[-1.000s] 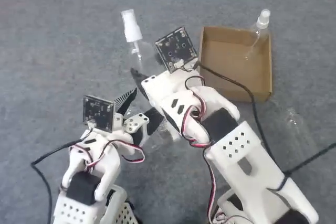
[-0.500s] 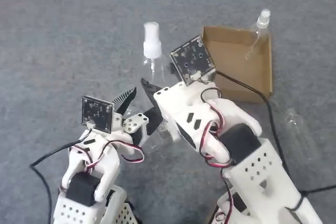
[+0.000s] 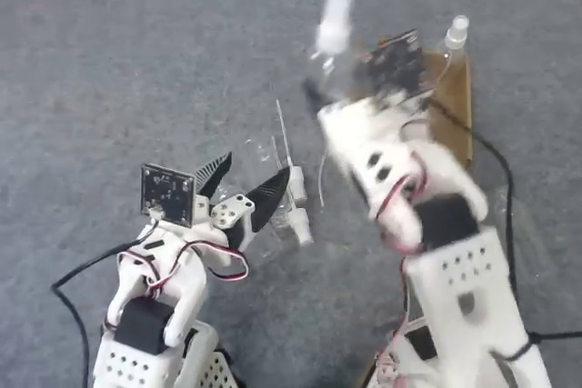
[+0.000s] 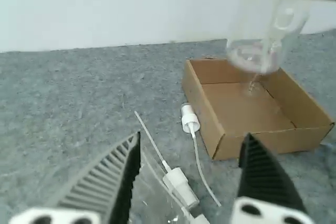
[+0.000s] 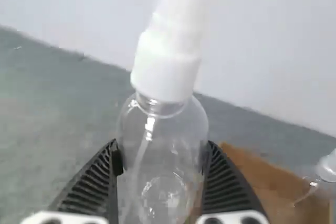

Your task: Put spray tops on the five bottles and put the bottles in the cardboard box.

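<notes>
Bottle (image 3: 328,56) with its spray top (image 3: 335,20) hangs above the bench (image 3: 136,70) near the cardboard box (image 3: 462,124), pinched in the right gripper (image 3: 326,84), as seen from on high. The left gripper (image 3: 255,170) stands spread over loose spray tops (image 3: 297,190). From the left wrist, the bottle hangs high, the open box beyond it. From the right wrist, ribbed jaws clamp its clear belly. It looks light, slick and easily dented, so it is best held mid-body.

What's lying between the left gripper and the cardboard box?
Loose spray tops with thin tubes lie on the carpet, short of the cardboard box; the left wrist view shows this.
</notes>
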`<state>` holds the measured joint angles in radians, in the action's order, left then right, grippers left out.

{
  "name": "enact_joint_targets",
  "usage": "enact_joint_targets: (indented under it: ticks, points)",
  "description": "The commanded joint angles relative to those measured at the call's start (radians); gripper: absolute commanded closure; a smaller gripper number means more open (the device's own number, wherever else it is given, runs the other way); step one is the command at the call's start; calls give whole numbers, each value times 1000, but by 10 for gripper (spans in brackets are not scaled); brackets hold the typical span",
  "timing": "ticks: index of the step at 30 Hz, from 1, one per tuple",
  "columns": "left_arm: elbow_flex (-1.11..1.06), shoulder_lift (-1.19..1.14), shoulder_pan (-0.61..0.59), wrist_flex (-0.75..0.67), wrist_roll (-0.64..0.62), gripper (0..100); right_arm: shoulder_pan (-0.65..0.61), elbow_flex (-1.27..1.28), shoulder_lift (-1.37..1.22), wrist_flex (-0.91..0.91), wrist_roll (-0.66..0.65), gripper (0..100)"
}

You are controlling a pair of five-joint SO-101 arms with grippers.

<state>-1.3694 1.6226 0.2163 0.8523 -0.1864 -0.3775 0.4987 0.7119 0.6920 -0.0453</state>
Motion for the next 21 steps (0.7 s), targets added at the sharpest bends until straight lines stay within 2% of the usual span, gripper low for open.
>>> enact_joint_targets:
  ticks: [1, 6, 10, 16, 21]
  points:
    - [7, 17, -17, -21, 2, 728, 82, -72, -142, -165, -14, 993]
    - [-10, 17, -80, -29, 0, 874, 142, -78, -372, -400, -20, 993]
    - [-12, 17, -78, -29, 0, 991, 189, -78, -507, -590, -21, 993]
    - [-12, 17, -77, -29, 3, 987, 214, -78, -657, -722, -126, 993]
    - [-12, 17, -77, -29, 5, 987, 209, -78, -780, -862, -69, 993]
